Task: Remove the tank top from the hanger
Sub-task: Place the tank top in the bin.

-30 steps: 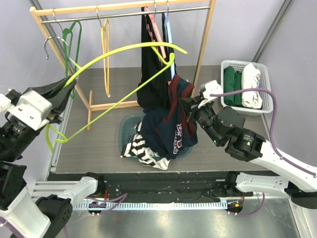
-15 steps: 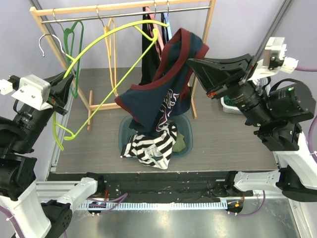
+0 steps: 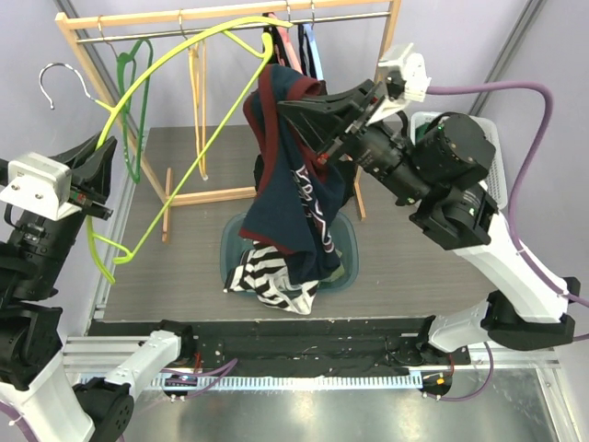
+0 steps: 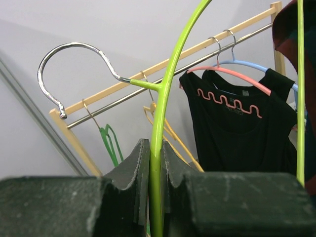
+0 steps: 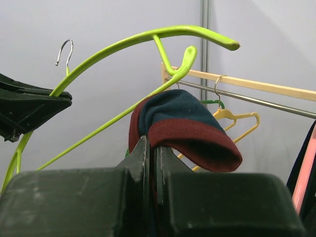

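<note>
A lime-green hanger (image 3: 189, 43) arcs from the left side up to the rack's rail. My left gripper (image 3: 103, 158) is shut on its lower arm, and in the left wrist view the green rod (image 4: 165, 98) runs up between the closed jaws of that gripper (image 4: 155, 148). The navy tank top (image 3: 294, 198) with maroon trim hangs from my raised right gripper (image 3: 287, 110). The right wrist view shows that gripper (image 5: 153, 143) pinching a trimmed fold of the tank top (image 5: 182, 118). The hanger's tip (image 5: 187, 52) stands just above the fold. Whether a strap still loops the hanger I cannot tell.
A wooden rack with a metal rail (image 3: 230, 18) crosses the back, carrying a green hanger (image 3: 138, 92), a yellow hanger (image 3: 196, 101) and a black top (image 4: 237, 133) on a pink hanger. Below the tank top a teal basin (image 3: 230, 244) holds a striped garment (image 3: 276, 281).
My right gripper rose from beside the basin, lifting the tank top up towards the rail. My left arm tilted the hanger so that its far end climbed to the rail.
</note>
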You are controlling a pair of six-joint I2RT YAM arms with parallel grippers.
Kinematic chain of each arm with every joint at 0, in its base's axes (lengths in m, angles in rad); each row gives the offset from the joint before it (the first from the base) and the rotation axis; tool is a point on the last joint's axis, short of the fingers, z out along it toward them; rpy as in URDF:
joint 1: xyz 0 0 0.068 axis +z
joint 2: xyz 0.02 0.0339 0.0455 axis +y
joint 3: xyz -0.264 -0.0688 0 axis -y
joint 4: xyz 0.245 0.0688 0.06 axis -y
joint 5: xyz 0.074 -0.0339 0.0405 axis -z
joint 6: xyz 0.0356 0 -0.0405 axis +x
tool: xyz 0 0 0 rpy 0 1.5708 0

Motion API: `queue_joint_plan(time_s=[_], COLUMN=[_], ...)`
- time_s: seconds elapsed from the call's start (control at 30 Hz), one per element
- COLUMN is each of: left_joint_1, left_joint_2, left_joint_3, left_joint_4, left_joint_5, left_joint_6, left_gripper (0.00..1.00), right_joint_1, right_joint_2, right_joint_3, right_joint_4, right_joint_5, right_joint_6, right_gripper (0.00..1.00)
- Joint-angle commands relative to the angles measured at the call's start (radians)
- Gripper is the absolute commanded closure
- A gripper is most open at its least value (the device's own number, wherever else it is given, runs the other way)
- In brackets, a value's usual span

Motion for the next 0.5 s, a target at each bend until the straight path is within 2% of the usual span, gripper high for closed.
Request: queue_joint_plan(time_s=[0.0, 0.2, 0.47], left_joint_1=[0.003, 0.003, 0.003], left_joint_2=[-0.021, -0.031, -0.027], left_joint_3=[-0.017, -0.011, 0.011], left_joint_4=[0.102, 0.148, 0.137], left_joint_5=[-0.072, -0.154, -0.146], left_joint_6=[0.015, 0.024, 0.012], left_gripper=[1.0, 1.0, 1.0], right_joint_1=[-0.001, -0.001, -0.009], right_joint_2=[0.007, 0.027, -0.064], right_joint_3=[0.108, 0.09, -0.326], right_joint_4=[0.059, 0.051, 0.111], right_joint_5=[-0.016, -0.011, 0.052], right_joint_6=[-0.011, -0.037, -0.052], right_gripper=[0.99, 0.99, 0.99])
